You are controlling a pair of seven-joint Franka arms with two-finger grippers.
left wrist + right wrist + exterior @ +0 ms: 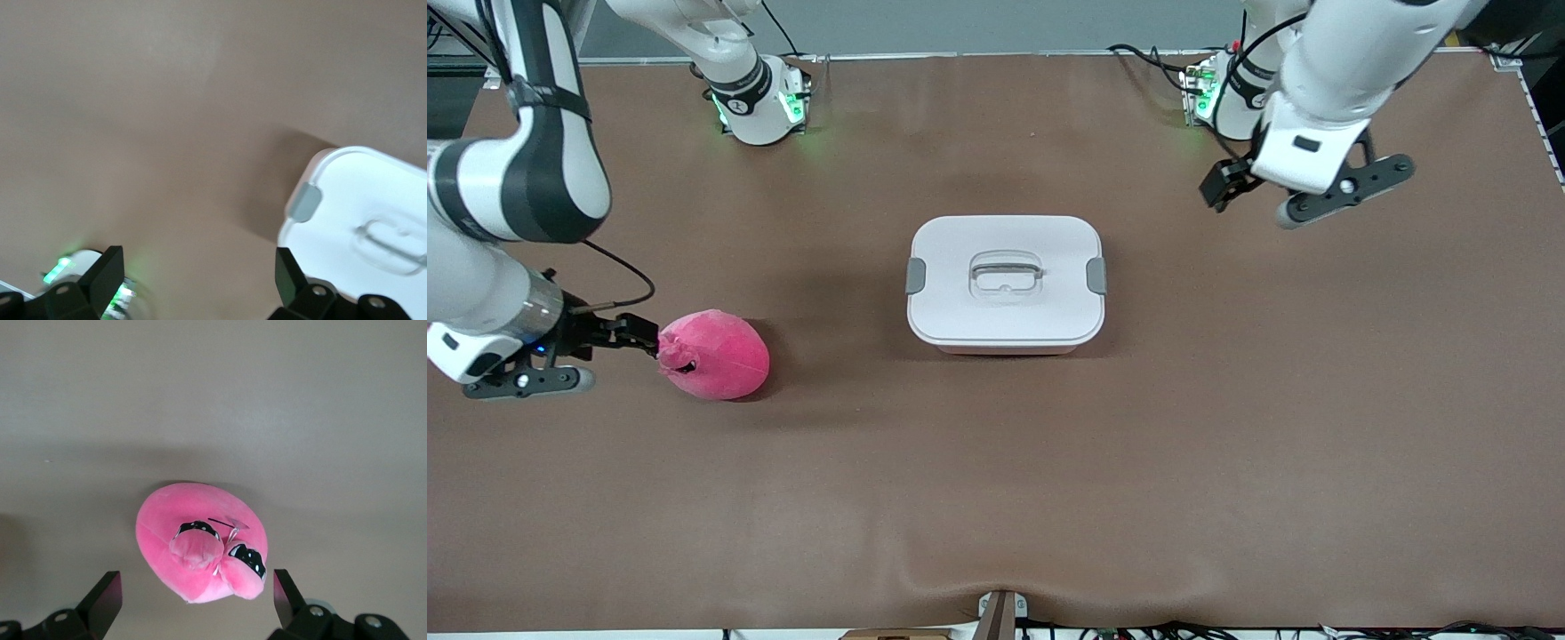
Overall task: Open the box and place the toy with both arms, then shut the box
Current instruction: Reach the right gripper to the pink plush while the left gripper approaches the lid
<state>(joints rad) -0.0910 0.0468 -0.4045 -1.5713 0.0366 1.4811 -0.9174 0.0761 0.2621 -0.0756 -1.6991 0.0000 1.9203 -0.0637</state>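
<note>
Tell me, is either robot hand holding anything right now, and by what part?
Nothing is held. The right hand is open above the toy, and the left hand is open above the table, up from the box.

The right gripper [645, 342] hangs high above the toy [716, 354], at the right arm's end of the table, its fingers spread wide apart with nothing between them. The left gripper [1227, 188] waits in the air, well apart from the toy, open and empty.

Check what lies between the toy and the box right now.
Nothing: only bare table separates the toy from the box, as the front view shows.
</note>
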